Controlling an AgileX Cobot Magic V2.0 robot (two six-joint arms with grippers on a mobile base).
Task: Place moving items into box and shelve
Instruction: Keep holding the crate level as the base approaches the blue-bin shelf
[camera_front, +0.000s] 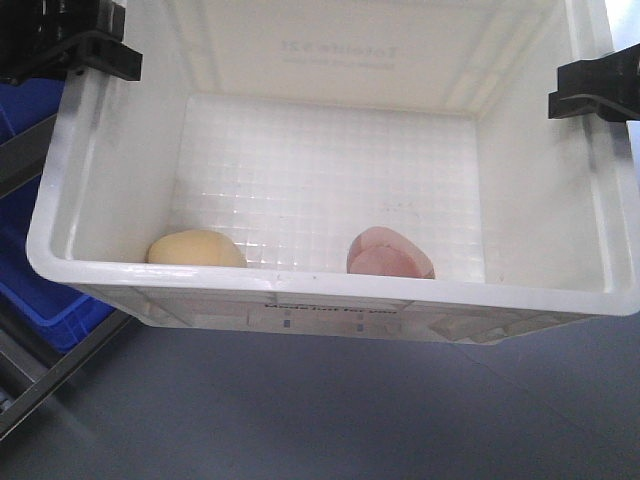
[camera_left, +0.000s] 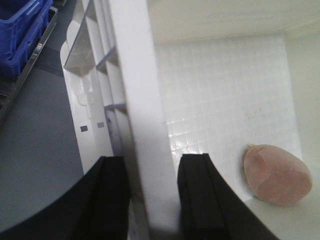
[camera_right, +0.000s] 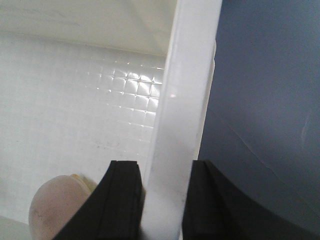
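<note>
Grey floor (camera_front: 300, 420) under, blue bins (camera_front: 45, 305) left of the box (camera_front: 330, 283), which looks carried off any support. Left gripper (camera_left: 152, 162) pinches box's left rim; cream toy (camera_front: 195, 250) and pink toy (camera_front: 390, 255) lie inside by its near wall; right gripper (camera_right: 162, 167) pinches its right rim. Opposed grips presumably keep it level for shelving.

The front-facing camera looks steeply down from above the near side into the white box (camera_front: 110, 190). It sits close enough that the far rim and right edge run out of frame, with grey floor (camera_front: 350, 410) below. Each wrist camera sits very close above a side wall, looking down along it: the left gripper (camera_left: 152, 160) clasps the left rim, the right gripper (camera_right: 161, 165) the right rim. All three views share the box's gridded bottom and the pink toy (camera_front: 390, 255).
</note>
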